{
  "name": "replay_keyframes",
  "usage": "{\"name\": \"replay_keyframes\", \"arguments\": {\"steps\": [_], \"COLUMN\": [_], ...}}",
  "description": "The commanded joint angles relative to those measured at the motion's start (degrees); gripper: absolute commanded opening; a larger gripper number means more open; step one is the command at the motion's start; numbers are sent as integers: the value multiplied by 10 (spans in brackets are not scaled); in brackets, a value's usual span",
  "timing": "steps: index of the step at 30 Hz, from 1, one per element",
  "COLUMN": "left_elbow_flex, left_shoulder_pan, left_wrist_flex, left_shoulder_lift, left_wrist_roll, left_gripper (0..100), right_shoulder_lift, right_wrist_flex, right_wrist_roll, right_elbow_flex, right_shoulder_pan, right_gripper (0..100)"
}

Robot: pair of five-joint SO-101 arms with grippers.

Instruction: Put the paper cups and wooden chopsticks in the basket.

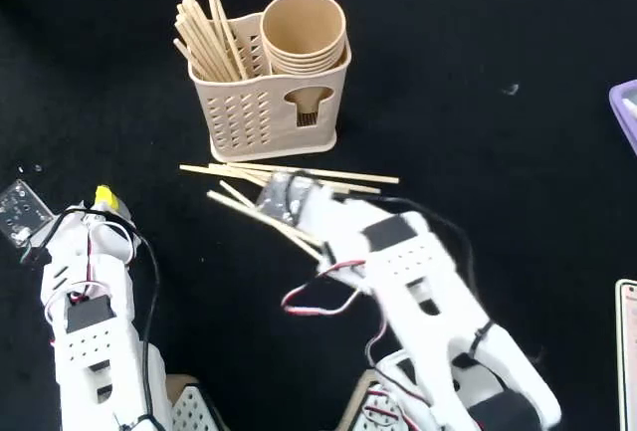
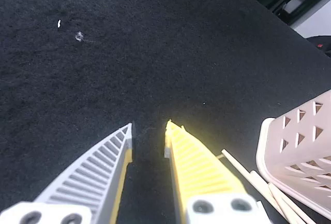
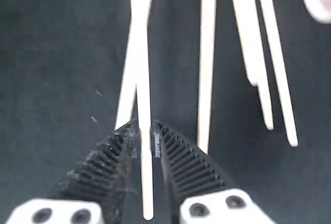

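One chopstick [image 3: 146, 182] sits clenched between the right pincer [image 3: 146, 131] tips, loose chopsticks [image 3: 207, 79] just beside; left pincer [image 2: 149, 131] released

The left gripper [image 2: 149, 124] hangs just over the black table cloth [image 2: 155, 53], its two fingers apart with a narrow gap and nothing between them. One is a pale grey ribbed finger [image 2: 98, 169] with a yellow edge along its inner side, the other a yellow finger [image 2: 194, 167] with a toothed inner face. Outside the yellow finger lie a few wooden chopsticks [image 2: 240, 166] flat on the cloth, their far ends running up against the basket [image 2: 302, 146] – a beige plastic corner with rounded edges and triangular holes in its wall. Farther out on the cloth, beyond the fingertips, sit two small white specks [image 2: 79, 36], close together.
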Motion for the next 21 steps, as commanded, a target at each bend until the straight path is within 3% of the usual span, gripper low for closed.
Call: {"name": "replay_keyframes", "arguments": {"steps": [1, 6, 12, 21], "left_elbow_flex": [-7, -7, -7, -7], "left_shoulder_pan": [-1, -1, -1, -1], "left_wrist_flex": [-15, -15, -15, -15], "left_shoulder_lift": [-8, -8, -8, -8], "left_wrist_roll": [0, 0, 0, 0], "left_gripper": [116, 116, 116, 116], "right_shoulder_lift": [43, 130, 154, 160], "right_wrist_flex": [-55, -76, -75, -79], "right_wrist_roll": [-40, -76, -106, -106], "right_elbow_flex": [-5, -36, -51, -41], "right_shoulder_pan": [-19, -20, -22, -87], "right_gripper": [16, 31, 194, 162]}}
